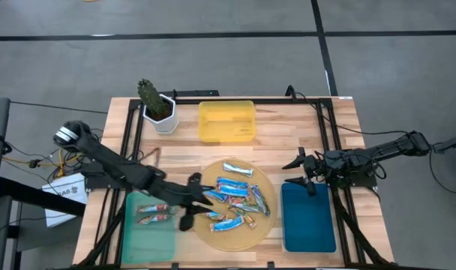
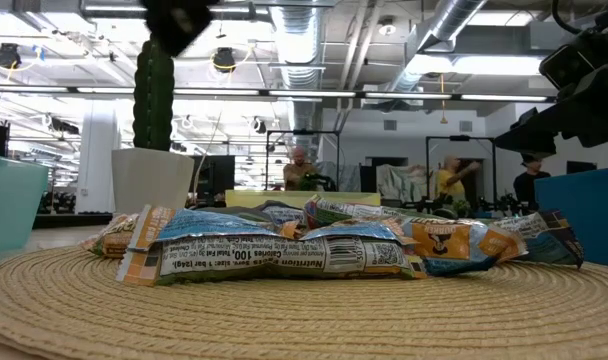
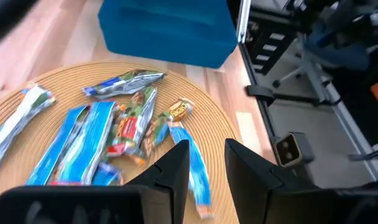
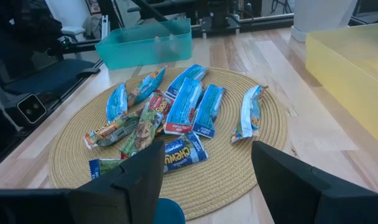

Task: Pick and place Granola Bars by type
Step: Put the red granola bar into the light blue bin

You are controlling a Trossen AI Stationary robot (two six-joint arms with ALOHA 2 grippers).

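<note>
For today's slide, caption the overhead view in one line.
Left gripper open over snack bars on a woven mat; right gripper waits, open, above the blue tray.

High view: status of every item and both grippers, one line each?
Left gripper: open, empty, over the mat's left edge.
Right gripper: open, empty, above the blue tray.
Granola bars: most piled on the round woven mat.
Teal tray: holds two bars.
Yellow tray: empty.
Blue tray: empty.
Cactus pot: upright at the table's back.
</note>
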